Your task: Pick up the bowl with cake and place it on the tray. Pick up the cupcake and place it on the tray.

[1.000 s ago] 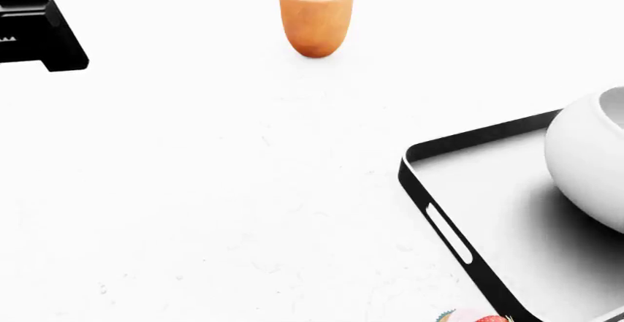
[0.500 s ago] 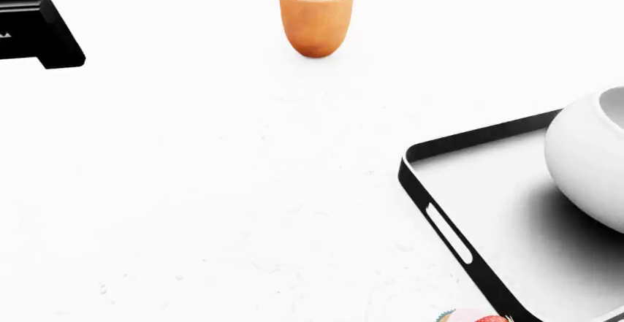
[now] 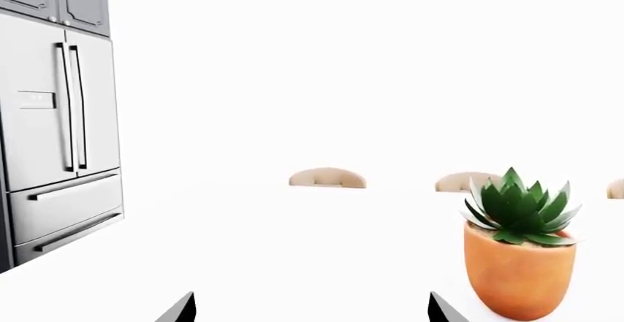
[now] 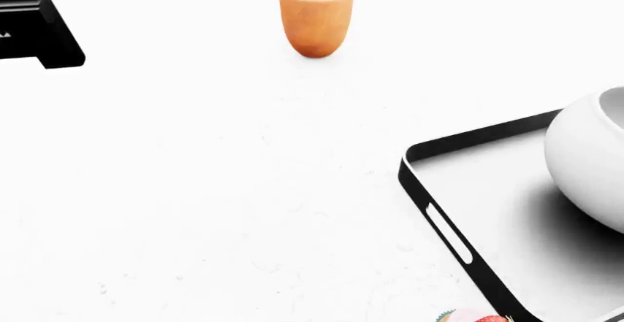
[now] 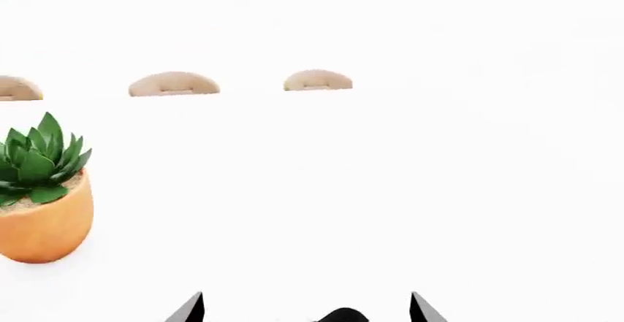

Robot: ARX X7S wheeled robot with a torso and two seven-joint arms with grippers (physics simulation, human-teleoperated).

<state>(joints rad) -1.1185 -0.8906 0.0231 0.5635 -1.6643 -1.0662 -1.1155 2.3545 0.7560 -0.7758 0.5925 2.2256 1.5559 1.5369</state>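
Currently both grippers wide open, empty: left gripper [image 3: 310, 315], right gripper [image 5: 306, 311]. Bowl [image 4: 588, 165] sits on tray [image 4: 440, 227]; cupcake [image 4: 475, 317] beside it.

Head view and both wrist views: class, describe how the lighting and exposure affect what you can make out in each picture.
Head view: the table is blown out to near white; the bowl casts a soft grey shadow onto the tray. Left wrist view: table and background merge into white glare, only the plant pot and fridge stand out. Right wrist view: equally washed out, and blurry.
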